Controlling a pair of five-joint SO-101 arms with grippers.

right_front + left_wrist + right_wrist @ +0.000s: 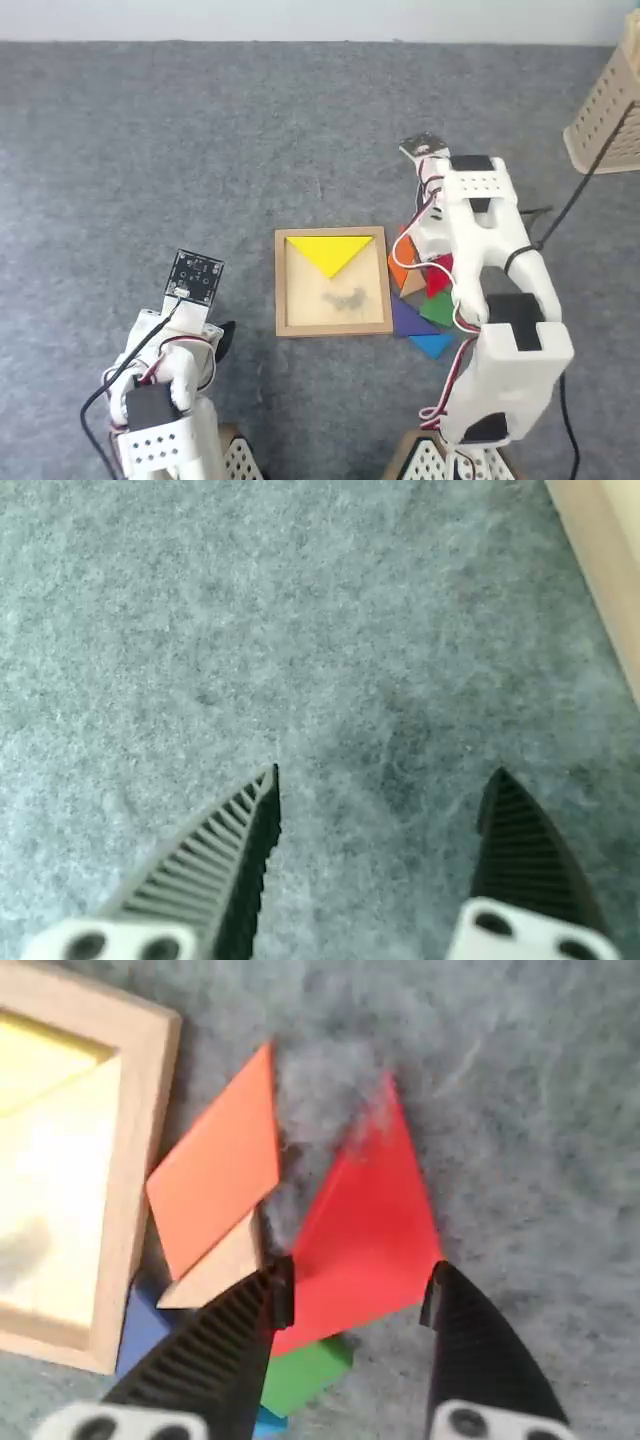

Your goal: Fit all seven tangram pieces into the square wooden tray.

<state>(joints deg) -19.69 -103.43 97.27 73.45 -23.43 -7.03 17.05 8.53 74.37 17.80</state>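
The right pincer (pixel 360 1270) was spread wide over the red triangle (pixel 365 1230), one jaw at each edge of its broad end, and whether either tip actually touched it was too close to call. That triangle lay flat on the grey desk (pixel 150 150) just beside the wooden tray (pixel 280 285), in a loose cluster with the orange parallelogram (pixel 215 1190), a pale tan piece (pixel 215 1272), a green piece (pixel 300 1372) and a blue piece (pixel 140 1325). The red overlapped the green at one corner. Inside the tray sat the yellow triangle (pixel 328 252), long edge against the far rim (the only piece seated). Well apart on the tray's other side, the left pincer (pixel 385 775) hung over bare felt, jaws parted and holding nothing.
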